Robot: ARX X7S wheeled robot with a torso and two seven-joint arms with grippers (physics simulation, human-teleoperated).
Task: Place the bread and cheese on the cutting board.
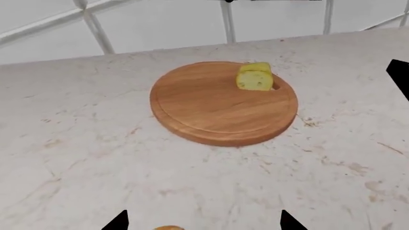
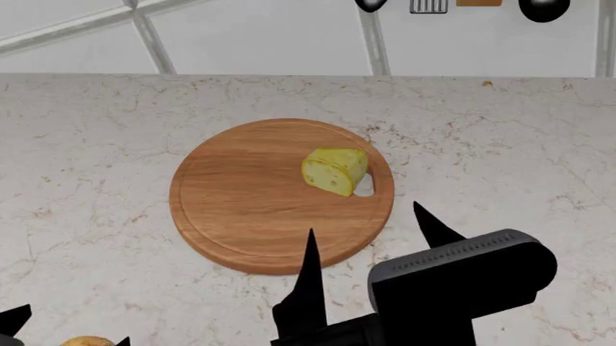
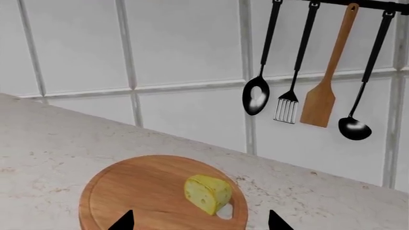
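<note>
We see the pale yellow holed cheese wedge (image 2: 335,171) on the round brown wooden cutting board (image 2: 255,209), the golden-brown bread roll (image 2: 89,341) between the left tool's (image 2: 68,326) spread fingertips on the marble surface (image 2: 500,151), and the right tool (image 2: 371,234) released, empty.

Matte black right gripper (image 2: 371,234), pointed fingers

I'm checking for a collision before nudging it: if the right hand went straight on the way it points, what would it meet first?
Most likely the cheese: it sits centred between the open right hand fingertips, resting on the cutting board by the oval hole. Depth is unclear, so the board surface might come first.
</note>
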